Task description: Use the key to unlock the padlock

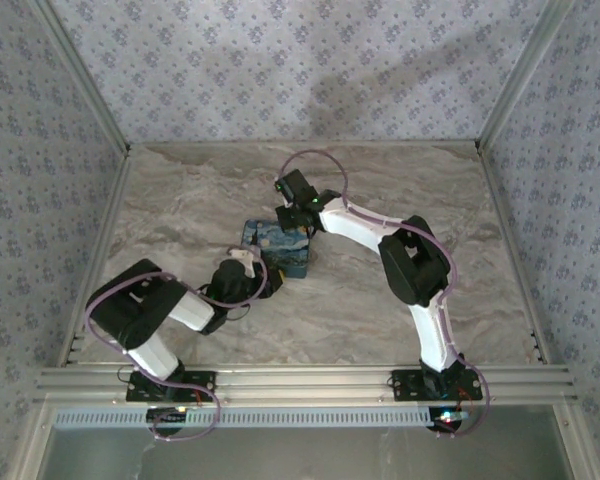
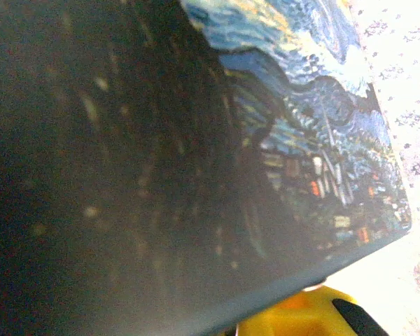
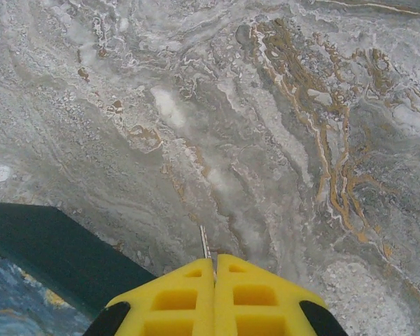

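A marbled grey-and-tan table (image 1: 180, 200) sits inside an enclosure of pale floral-patterned walls (image 1: 280, 60) with metal frame rails. Two robot arms reach in from the near edge. One box (image 1: 280, 245), printed with a swirling blue night-sky painting, lies mid-table between them. The right gripper (image 3: 213, 262) hangs just beside the box, yellow fingers pressed together, pinching one thin metal strip (image 3: 204, 241) that pokes out towards the table. The left gripper (image 1: 265, 277) is right against the box; whether it grips cannot be told
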Robot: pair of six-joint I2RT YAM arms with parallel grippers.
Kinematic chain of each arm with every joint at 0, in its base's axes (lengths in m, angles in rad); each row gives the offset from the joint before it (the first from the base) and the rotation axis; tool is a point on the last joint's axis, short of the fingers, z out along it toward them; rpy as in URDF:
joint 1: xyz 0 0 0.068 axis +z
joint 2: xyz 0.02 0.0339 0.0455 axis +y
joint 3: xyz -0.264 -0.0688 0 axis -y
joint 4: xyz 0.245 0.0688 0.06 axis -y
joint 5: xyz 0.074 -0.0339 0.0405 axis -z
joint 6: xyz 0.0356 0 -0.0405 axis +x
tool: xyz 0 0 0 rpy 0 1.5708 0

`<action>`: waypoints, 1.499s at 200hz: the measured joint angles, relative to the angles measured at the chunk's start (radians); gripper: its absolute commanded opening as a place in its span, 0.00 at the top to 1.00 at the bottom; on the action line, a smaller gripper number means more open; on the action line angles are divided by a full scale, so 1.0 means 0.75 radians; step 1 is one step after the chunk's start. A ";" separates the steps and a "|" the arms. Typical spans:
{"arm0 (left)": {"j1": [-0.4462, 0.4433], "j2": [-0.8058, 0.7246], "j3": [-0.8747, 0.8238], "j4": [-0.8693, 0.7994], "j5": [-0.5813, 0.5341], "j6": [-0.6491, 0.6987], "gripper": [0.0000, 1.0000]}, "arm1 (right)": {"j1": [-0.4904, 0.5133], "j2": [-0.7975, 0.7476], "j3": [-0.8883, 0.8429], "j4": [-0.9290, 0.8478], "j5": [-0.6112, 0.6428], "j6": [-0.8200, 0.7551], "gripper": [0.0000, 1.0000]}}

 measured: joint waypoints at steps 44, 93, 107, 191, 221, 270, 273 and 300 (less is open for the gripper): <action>0.042 -0.221 0.047 -0.365 0.047 0.042 1.00 | -0.032 -0.031 -0.030 -0.027 -0.048 0.010 1.00; 0.075 -0.316 0.117 -0.577 0.111 0.070 1.00 | -0.093 -0.098 -0.068 -0.061 -0.076 0.025 1.00; 0.083 -0.314 0.117 -0.599 0.123 0.069 1.00 | -0.106 -0.126 -0.081 -0.058 -0.078 0.032 1.00; 0.107 -0.102 0.223 -0.603 0.372 0.022 1.00 | -0.117 -0.313 -0.308 0.002 -0.161 0.054 1.00; 0.145 -0.037 0.246 -0.483 0.449 -0.048 1.00 | -0.146 -0.525 -0.487 0.083 -0.269 0.104 1.00; 0.171 0.052 0.310 -0.353 0.532 -0.200 1.00 | -0.229 -0.975 -0.875 0.309 -0.532 0.226 1.00; 0.172 0.057 0.316 -0.347 0.537 -0.212 1.00 | -0.233 -0.997 -0.901 0.328 -0.549 0.233 1.00; 0.181 0.114 0.367 -0.286 0.583 -0.310 1.00 | -0.265 -1.173 -1.163 0.491 -0.712 0.334 1.00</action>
